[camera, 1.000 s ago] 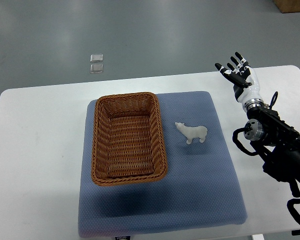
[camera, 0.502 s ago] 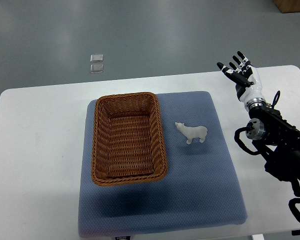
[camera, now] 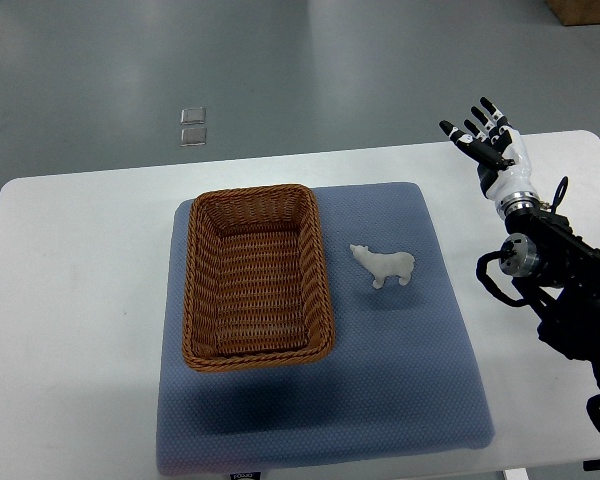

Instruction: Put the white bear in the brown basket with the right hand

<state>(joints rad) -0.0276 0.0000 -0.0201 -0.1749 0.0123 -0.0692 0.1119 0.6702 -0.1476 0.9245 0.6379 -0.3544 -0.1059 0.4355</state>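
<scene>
Top view: right hand [camera: 492,150] is held raised with fingers [camera: 477,128] spread, nothing grasped — judged ready to reach. White bear [camera: 384,265] lies well left of and nearer than the fingertips, beside the brown basket [camera: 257,275] — basket empty.

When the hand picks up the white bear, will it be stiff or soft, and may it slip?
The white bear looks like a small solid figurine, so probably stiff and light. Its smooth-looking surface may slip between fingers. Lying flat on the blue mat, it seems unlikely to roll.

Bright, even light (soft shadows), sharp.
</scene>
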